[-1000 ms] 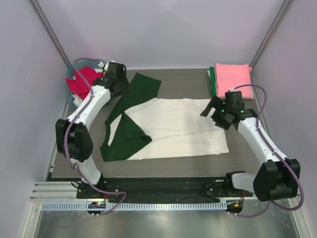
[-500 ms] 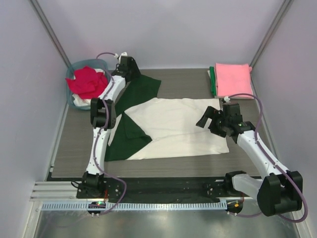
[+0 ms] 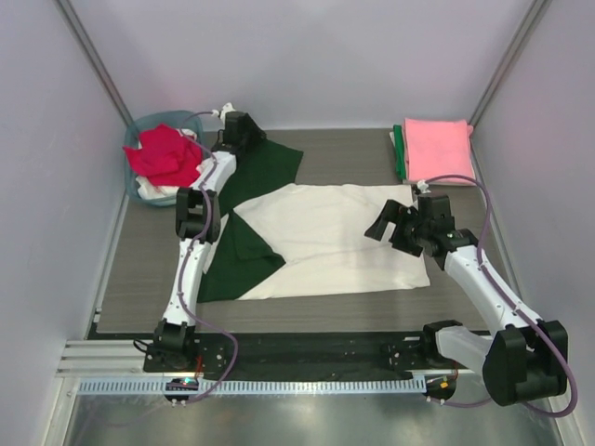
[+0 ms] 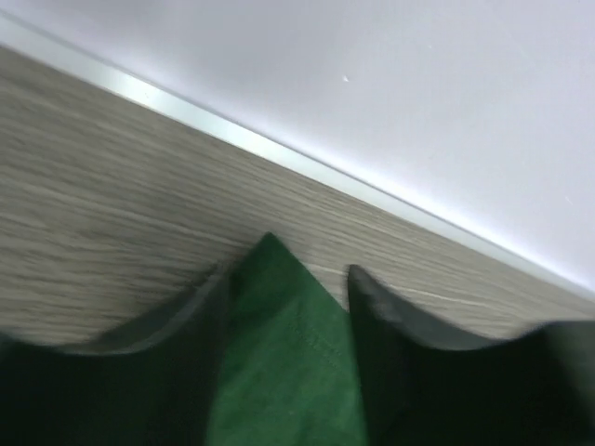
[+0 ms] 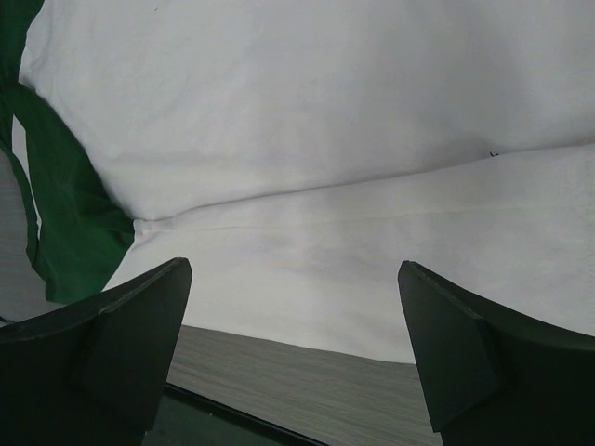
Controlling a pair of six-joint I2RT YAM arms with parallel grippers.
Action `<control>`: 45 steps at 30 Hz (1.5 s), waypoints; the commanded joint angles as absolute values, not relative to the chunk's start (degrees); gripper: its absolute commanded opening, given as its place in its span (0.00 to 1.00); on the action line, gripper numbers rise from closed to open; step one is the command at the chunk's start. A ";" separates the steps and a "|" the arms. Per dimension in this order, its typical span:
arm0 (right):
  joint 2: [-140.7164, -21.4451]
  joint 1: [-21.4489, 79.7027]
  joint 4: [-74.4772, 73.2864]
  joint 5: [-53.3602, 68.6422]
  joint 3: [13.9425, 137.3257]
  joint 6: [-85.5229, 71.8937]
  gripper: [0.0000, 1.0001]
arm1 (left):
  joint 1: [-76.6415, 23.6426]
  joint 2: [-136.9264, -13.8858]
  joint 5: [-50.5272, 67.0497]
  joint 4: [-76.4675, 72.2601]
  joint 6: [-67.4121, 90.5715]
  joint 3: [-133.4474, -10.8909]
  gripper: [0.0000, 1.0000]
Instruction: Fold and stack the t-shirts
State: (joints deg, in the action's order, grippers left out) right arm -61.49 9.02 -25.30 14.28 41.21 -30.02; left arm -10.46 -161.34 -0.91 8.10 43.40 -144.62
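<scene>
The cream t-shirt (image 3: 325,242) with dark green sleeves lies spread flat in the middle of the table. One green sleeve (image 3: 270,163) points toward the back left. My left gripper (image 3: 244,132) is stretched to that sleeve's far corner. In the left wrist view its jaws (image 4: 284,288) stand part open, with the green sleeve tip (image 4: 279,372) lying between them. My right gripper (image 3: 386,225) is open and empty, just above the shirt's right edge. The right wrist view shows its jaws (image 5: 295,269) wide apart over the cream cloth (image 5: 325,139).
A folded pink shirt (image 3: 437,144) lies on a folded green one (image 3: 400,156) at the back right. The round teal basket (image 3: 153,119) at the back left holds a red shirt (image 3: 163,153) and white cloth (image 3: 153,191). The back wall is close behind the left gripper.
My left arm has stretched out, carrying its gripper from beside the basket to the green sleeve's far corner. My right gripper has shifted a little left over the shirt's edge.
</scene>
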 commanded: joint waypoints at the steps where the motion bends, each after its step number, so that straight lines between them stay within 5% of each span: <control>1: -62.75 9.40 -23.03 15.65 41.92 -28.83 1.00 | -10.37 -163.30 4.22 8.44 48.25 -145.11 0.48; 7: -61.26 9.40 -23.03 15.21 41.23 -29.35 1.00 | -10.72 -162.86 6.15 8.35 48.87 -144.32 0.00; 13: -63.01 9.23 -23.03 13.46 42.88 -29.44 1.00 | -10.46 -155.58 7.20 8.44 50.71 -142.83 0.00; 26: -69.96 6.07 -26.54 10.73 56.60 -30.67 1.00 | -10.46 -125.96 13.09 12.65 45.09 -118.06 0.00; 45: -90.78 1.50 -31.20 -1.91 72.58 -26.73 1.00 | -22.50 -72.63 1.15 22.06 36.91 -55.50 0.00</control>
